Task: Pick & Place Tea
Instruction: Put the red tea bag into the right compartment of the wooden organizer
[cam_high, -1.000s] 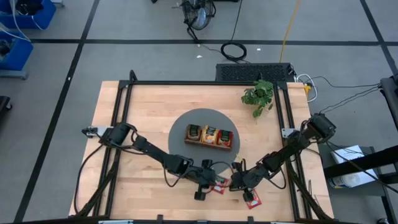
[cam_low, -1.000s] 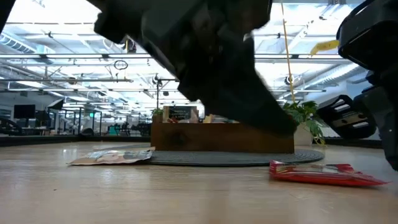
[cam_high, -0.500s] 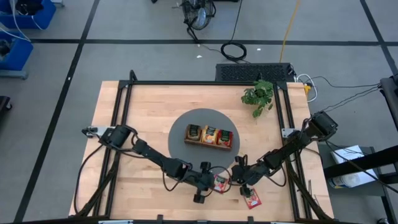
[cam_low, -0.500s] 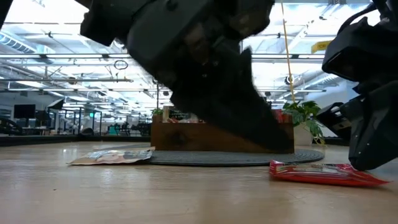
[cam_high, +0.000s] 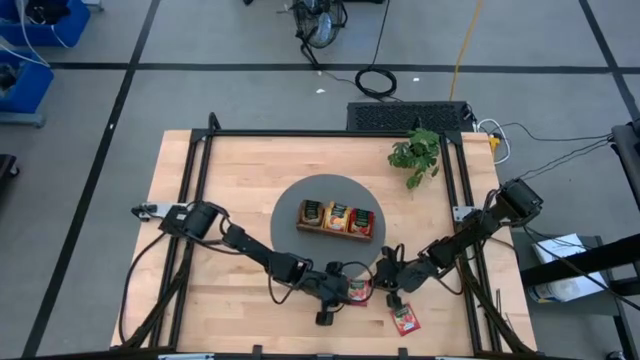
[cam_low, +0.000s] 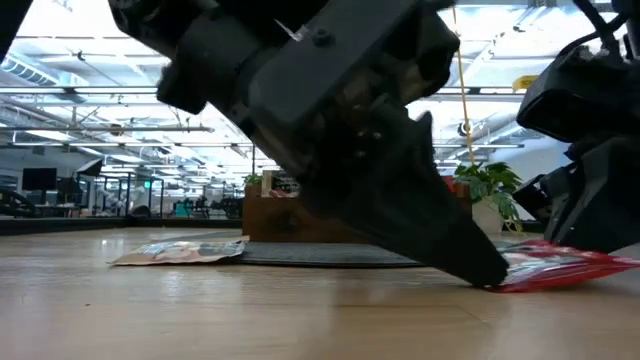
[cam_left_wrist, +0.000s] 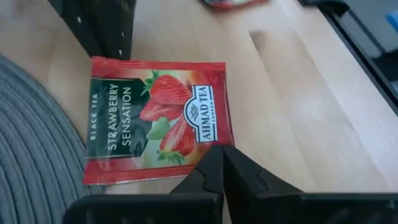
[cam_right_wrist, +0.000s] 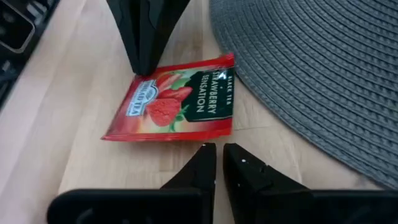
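A red strawberry tea sachet (cam_high: 358, 291) lies on the wood between my two grippers, just in front of the grey mat (cam_high: 300, 195). My left gripper (cam_left_wrist: 219, 149) is shut, and its tips are down on the sachet (cam_left_wrist: 155, 118). Opposite, my right gripper (cam_right_wrist: 219, 148) stands a narrow slit open. Its tips are just short of the sachet's raised edge (cam_right_wrist: 171, 134). A second red sachet (cam_high: 405, 319) lies flat nearer the front edge. The wooden tray (cam_high: 336, 218) with sorted tea sits on the mat. My left gripper presses its shut fingertips (cam_low: 490, 278) down on the sachet's logo edge (cam_left_wrist: 206, 140), close to a corner. The fingers slant down from the table's left. That edge is held on the wood, while the opposite end (cam_low: 615, 260) tilts up off the table.
A pale flat sachet (cam_low: 180, 252) lies by the mat's edge in the low view. A potted plant (cam_high: 415, 152) stands at the far right of the table. Bare wood stretches along the left and far sides.
My left gripper has gone down onto the red sachet's edge. The sachet lay flat before; now its end toward my right gripper has tipped up. My right gripper has rolled and drawn in toward the sachet.
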